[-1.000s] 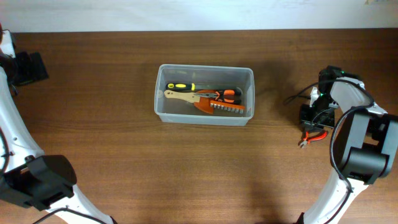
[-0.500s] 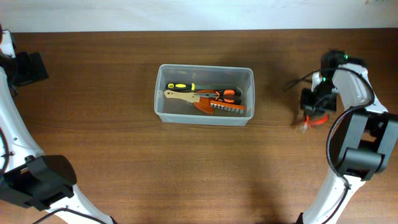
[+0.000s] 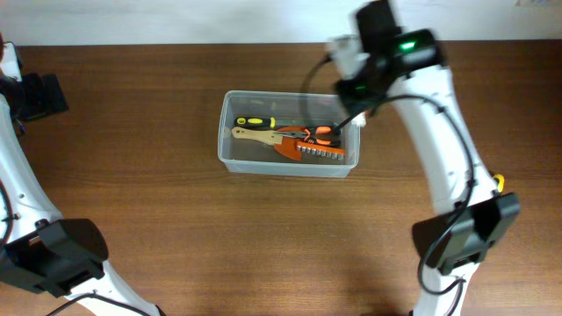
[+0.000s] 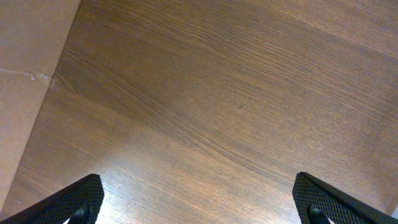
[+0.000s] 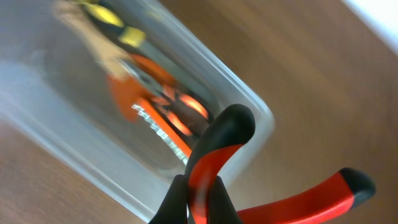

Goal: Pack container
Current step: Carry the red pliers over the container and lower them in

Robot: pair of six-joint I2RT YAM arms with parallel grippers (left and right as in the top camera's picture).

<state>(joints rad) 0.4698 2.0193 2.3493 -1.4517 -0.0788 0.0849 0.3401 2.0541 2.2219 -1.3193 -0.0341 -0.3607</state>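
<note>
The container (image 3: 225, 132) is a clear plastic bin at the table's middle. In it lie a yellow-and-black screwdriver (image 3: 256, 121), a wooden-handled tool (image 3: 253, 135) and an orange toothed tool (image 3: 314, 152). My right gripper (image 3: 353, 93) hovers over the bin's right end. In the right wrist view this gripper (image 5: 199, 190) is shut on one handle of red-and-black pliers (image 5: 214, 149), above the bin's corner (image 5: 249, 109). My left gripper (image 4: 202, 208) is open over bare wood at the far left, with nothing between its fingers.
The left arm (image 3: 35, 95) stays near the table's back-left corner, where the table edge (image 4: 59, 74) shows in its wrist view. A small yellow thing (image 3: 499, 183) sits by the right arm's elbow. A white wall runs along the back.
My right arm has swung from the table's right side to above the container's right end, carrying the pliers up off the wood. The left arm has not moved.
</note>
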